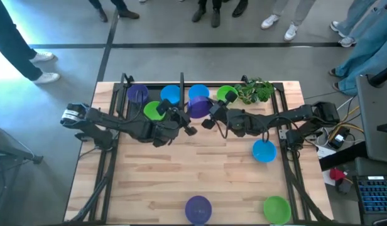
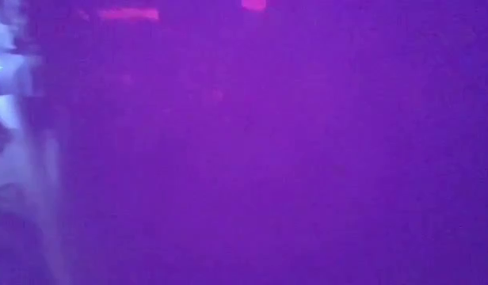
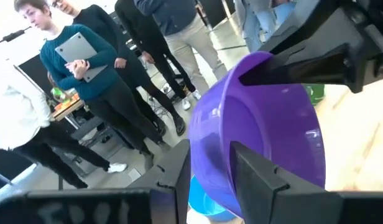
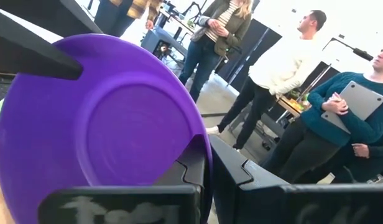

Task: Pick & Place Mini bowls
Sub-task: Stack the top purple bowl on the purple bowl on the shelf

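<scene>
The wooden worktop carries both dark arms reaching toward its middle at the far side, where a row of mini bowls in purple, blue and lime green sits beside a leafy plant sprig; three more bowls lie apart, a blue one near the right arm and a purple and a green at the near edge. Between the arms a purple mini bowl is held tilted on edge: the right gripper is clamped on its rim, while the left gripper has its fingers partly open across the same bowl, one over the rim and one along the outside.
</scene>
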Robot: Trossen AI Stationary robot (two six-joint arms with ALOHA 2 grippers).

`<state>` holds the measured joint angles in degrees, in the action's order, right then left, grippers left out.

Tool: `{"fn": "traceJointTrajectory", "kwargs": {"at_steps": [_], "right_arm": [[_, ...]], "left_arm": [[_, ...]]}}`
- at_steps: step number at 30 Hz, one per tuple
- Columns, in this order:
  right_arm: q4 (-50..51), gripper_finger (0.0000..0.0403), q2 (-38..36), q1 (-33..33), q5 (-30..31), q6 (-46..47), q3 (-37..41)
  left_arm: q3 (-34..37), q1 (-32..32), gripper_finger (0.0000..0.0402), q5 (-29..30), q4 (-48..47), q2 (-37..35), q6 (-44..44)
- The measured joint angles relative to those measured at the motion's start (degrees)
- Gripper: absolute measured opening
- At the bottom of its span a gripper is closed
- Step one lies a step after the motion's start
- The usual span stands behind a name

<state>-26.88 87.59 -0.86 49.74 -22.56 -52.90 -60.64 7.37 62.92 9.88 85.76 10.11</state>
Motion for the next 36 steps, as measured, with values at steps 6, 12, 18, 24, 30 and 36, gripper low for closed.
{"fn": "traceJointTrajectory", "kwargs": {"at_steps": [6, 12, 18, 24, 30, 36], "right_arm": [[-0.3, 0.0008, 0.0, 0.0, 0.0, 0.0, 0.0], [-0.6, 0.0008, 0.0, 0.0, -0.2, -0.2, 0.0], [-0.8, 0.0008, 0.0, 0.0, -0.3, -0.2, 0.0], [-0.7, 0.0009, 0.0, 0.0, -0.3, 0.2, 0.0], [-0.8, 0.0022, -0.1, 0.0, -0.8, 0.7, 0.0], [-1.0, 0.0065, -0.1, -0.1, -1.6, -0.2, 0.0]], "left_arm": [[0.0, -1.0, 0.0107, -0.4, 0.0, 0.1, -2.3], [0.0, -2.0, 0.0107, -0.8, -0.1, 1.0, -2.9], [0.0, -2.3, 0.0078, -0.8, 0.0, 1.2, -3.3], [0.0, -2.5, 0.001, 0.6, 0.1, 1.2, -3.0], [0.0, -2.7, 0.0003, 0.6, 0.0, 1.2, -3.2], [0.0, -3.2, 0.0, -0.5, -0.3, 1.2, -4.0]]}}
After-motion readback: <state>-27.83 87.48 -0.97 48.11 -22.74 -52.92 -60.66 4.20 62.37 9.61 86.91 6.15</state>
